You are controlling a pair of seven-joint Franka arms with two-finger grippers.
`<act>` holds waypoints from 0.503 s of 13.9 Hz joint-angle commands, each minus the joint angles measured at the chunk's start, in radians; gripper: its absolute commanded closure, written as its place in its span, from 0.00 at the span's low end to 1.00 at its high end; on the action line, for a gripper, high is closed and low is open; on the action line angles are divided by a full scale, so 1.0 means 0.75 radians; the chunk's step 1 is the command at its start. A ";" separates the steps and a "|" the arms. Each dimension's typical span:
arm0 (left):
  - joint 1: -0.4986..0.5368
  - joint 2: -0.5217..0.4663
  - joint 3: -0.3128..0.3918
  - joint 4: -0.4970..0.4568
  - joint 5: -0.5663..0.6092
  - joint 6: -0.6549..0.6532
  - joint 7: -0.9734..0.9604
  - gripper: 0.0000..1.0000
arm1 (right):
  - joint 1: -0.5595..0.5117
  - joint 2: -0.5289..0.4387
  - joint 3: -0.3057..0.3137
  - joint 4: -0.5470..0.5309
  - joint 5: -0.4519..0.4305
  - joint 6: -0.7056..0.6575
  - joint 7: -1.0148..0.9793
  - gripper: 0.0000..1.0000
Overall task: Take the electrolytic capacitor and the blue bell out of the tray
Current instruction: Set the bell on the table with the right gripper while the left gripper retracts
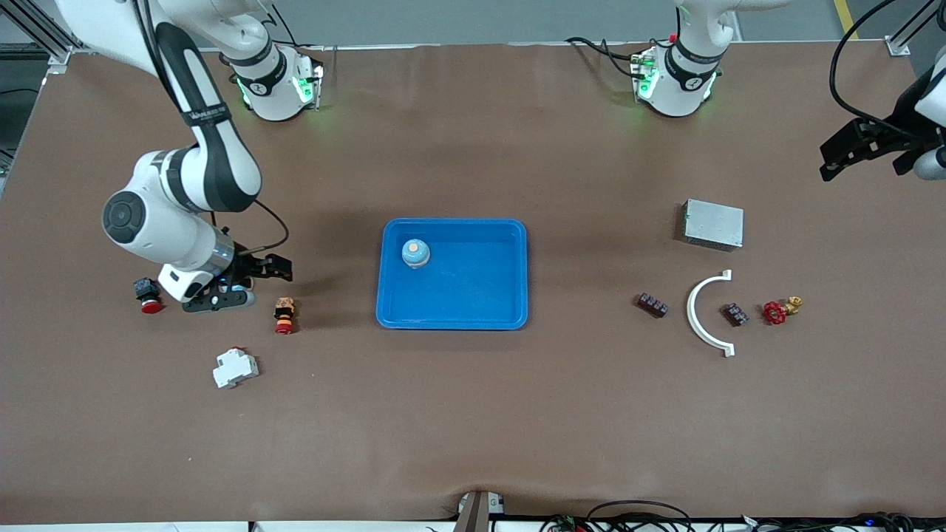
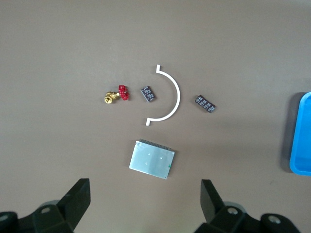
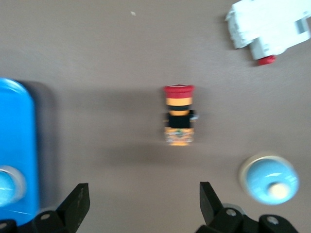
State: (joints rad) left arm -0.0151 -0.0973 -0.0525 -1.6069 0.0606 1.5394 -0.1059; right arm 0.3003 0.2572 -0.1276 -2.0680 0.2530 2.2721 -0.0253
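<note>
Front view: round bell (image 1: pixel 416 253), pale blue dome, in glossy blue tray (image 1: pixel 510 295); right gripper (image 1: pixel 247 284) low beside red-capped push button (image 1: pixel 284 315), spread wide, empty; left gripper (image 1: pixel 857 151) partly cut off at frame edge. Left wrist view: fingers (image 2: pixel 77 199) wide apart, nothing held, above flat metal box (image 2: pixel 152 159) and white plastic arc (image 2: pixel 172 97). Right wrist view: blurred; second bell (image 3: pixel 269 178) close by one finger, largely hidden under that arm from the front.

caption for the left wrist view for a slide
Open left end effector above metal box, white arc, red valve.
</note>
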 commanded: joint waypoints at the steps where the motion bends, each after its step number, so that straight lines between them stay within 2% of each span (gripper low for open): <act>1: -0.002 -0.036 0.009 -0.032 -0.040 -0.015 0.016 0.00 | 0.141 -0.030 -0.010 0.031 0.017 -0.043 0.272 0.00; 7: 0.000 -0.036 0.013 -0.019 -0.050 -0.034 0.016 0.00 | 0.405 -0.008 -0.012 0.033 -0.012 0.077 0.680 0.00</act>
State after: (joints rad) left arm -0.0148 -0.1032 -0.0514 -1.6129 0.0434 1.5246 -0.1059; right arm 0.5557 0.2524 -0.1258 -2.0359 0.2520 2.2953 0.4059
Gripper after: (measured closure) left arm 0.000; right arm 0.000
